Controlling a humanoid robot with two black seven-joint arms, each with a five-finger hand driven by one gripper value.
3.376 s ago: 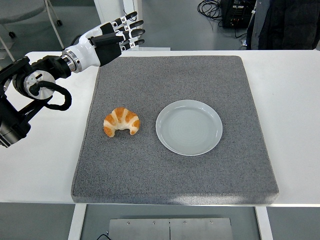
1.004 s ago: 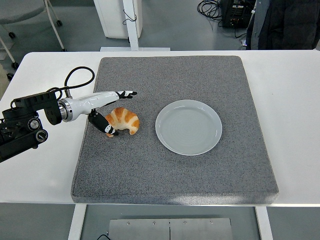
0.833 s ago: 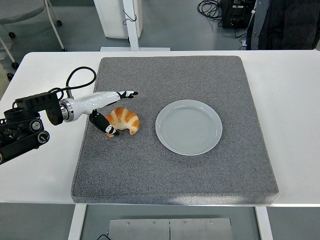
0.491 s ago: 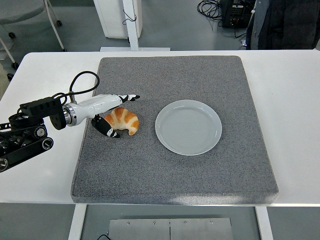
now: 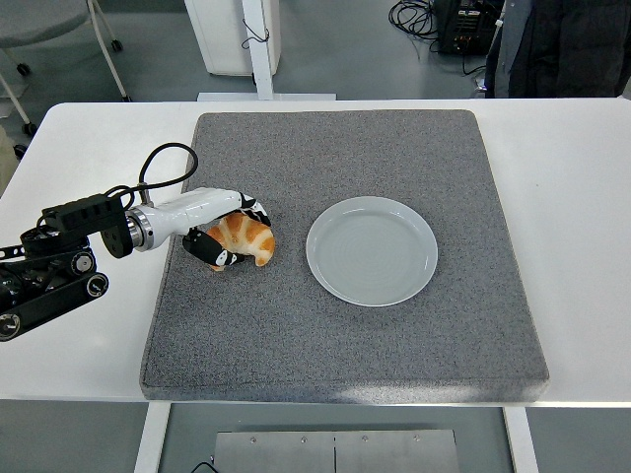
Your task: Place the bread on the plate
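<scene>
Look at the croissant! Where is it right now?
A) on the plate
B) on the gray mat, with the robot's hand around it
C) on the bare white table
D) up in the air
B: the croissant lies on the gray mat left of the empty plate, with the left hand curled around its left side.
</scene>
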